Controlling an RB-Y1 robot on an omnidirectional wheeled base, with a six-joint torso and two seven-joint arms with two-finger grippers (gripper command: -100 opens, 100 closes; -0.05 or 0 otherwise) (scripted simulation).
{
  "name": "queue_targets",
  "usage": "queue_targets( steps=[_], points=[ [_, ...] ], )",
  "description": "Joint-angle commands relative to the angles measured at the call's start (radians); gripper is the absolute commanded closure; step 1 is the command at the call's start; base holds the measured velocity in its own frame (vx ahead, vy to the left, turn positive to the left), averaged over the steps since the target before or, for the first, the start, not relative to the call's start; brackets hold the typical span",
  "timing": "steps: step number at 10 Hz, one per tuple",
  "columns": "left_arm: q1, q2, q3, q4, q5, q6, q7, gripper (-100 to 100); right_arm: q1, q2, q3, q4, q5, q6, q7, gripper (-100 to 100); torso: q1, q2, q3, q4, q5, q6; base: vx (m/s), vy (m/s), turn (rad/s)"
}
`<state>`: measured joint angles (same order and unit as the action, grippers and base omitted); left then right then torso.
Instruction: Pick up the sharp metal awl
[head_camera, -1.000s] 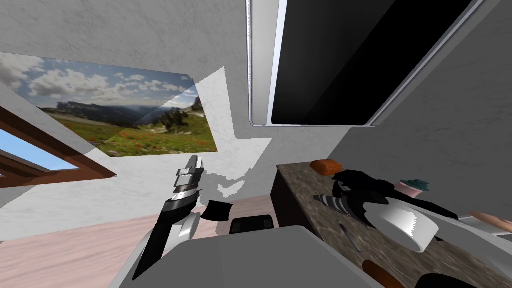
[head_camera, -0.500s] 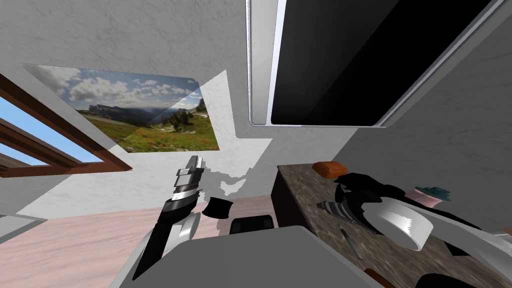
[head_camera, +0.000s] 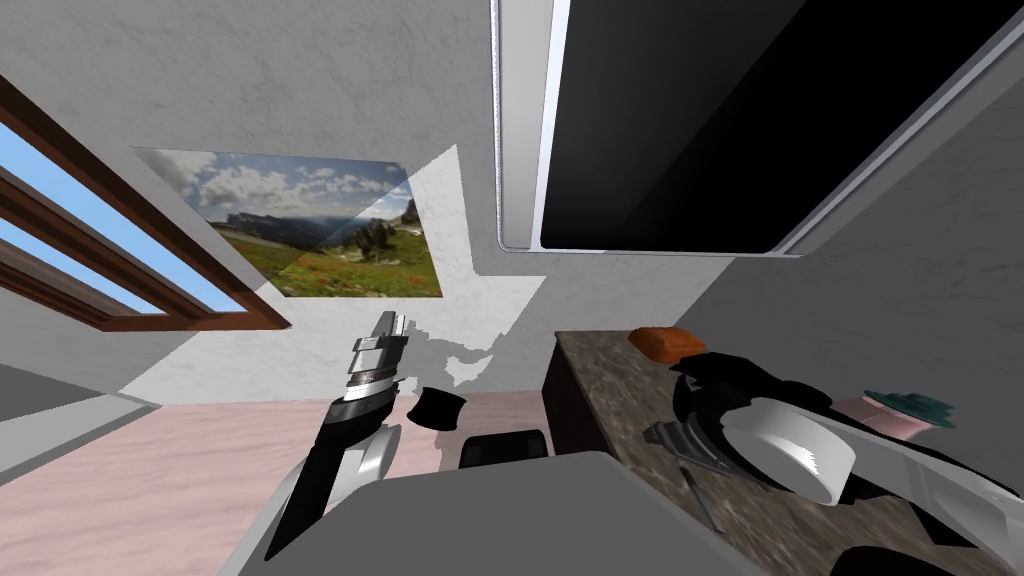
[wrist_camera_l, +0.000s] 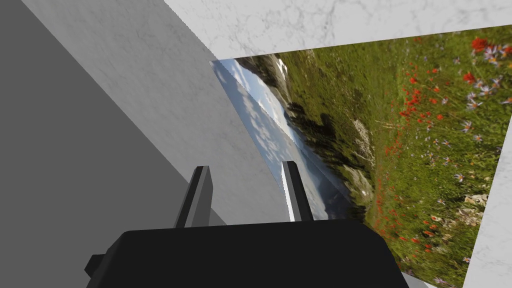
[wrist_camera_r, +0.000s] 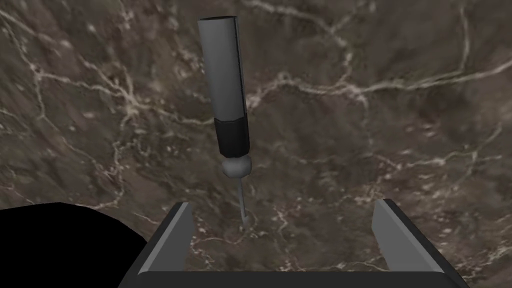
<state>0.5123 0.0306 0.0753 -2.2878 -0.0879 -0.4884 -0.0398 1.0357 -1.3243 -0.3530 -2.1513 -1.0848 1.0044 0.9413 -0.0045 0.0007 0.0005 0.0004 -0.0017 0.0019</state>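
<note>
Dark marbled countertop | awl lies flat, centre of right wrist frame, tip toward my right gripper's spread fingers | step: approach | next: I advance over handle, then close | left gripper parted, idle

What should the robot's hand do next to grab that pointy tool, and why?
Probably ease the right gripper forward and down along the awl until its open fingers straddle the grey handle, then close. At present only the thin metal tip reaches between the fingers, and the awl lies flat on the dark marbled counter, not yet gripped.
</note>
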Motion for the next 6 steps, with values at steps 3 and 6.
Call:
queue_targets(
  steps=[3,6],
  points=[
    [0.0,0.0,0.0,0.0,0.0,0.0,0.0,0,0.009,0.008,0.022,0.002,-0.02,0.04,0.027,-100,-0.001,-0.001,-0.001,0.0,0.0,0.0,-0.016,-0.058,0.029],
    [0.0,0.0,0.0,0.0,0.0,0.0,0.0,0,-0.007,0.044,0.081,0.043,0.019,0.01,0.035,-100,0.004,-0.002,-0.001,-0.001,0.001,0.0,-0.005,-0.001,0.086]
  ],
)
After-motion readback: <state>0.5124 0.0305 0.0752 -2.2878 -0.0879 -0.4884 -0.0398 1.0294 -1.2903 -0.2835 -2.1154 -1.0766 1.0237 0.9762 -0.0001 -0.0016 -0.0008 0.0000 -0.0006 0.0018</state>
